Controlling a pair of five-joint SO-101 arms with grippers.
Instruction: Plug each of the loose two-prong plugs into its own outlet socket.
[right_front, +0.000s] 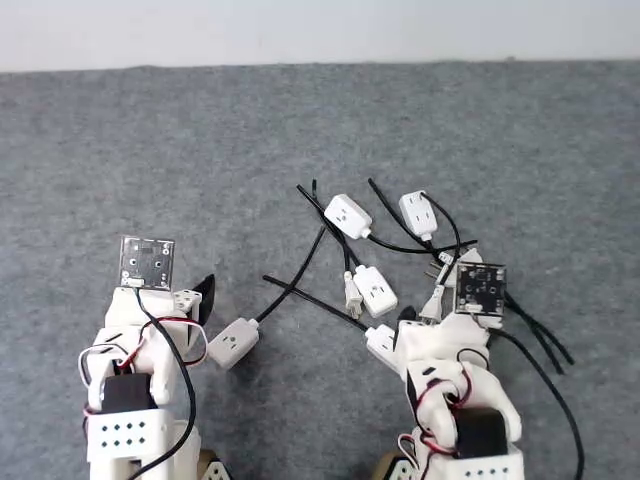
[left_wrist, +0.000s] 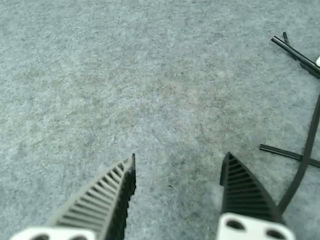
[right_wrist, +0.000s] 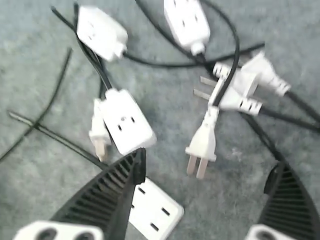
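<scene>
Carpet (right_front: 300, 120) grey, wall (right_front: 300, 30) pale behind; left tool (left_wrist: 180, 155), right tool (right_wrist: 211, 157) both wide.

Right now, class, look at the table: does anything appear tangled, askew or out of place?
Nothing looks damaged, but the black cords cross in a tangle, with loose plugs jumbled among them. One socket lies apart, near the left arm.

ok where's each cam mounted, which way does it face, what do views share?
High: fixed above the grey table, looking down; both arms at the picture's bottom.
Left wrist: on the left arm, facing past its open left gripper onto table and black cables.
Right wrist: on the right arm, facing past its open right gripper onto sockets and plugs.
Shared: high and right wrist both show the middle socket.
</scene>
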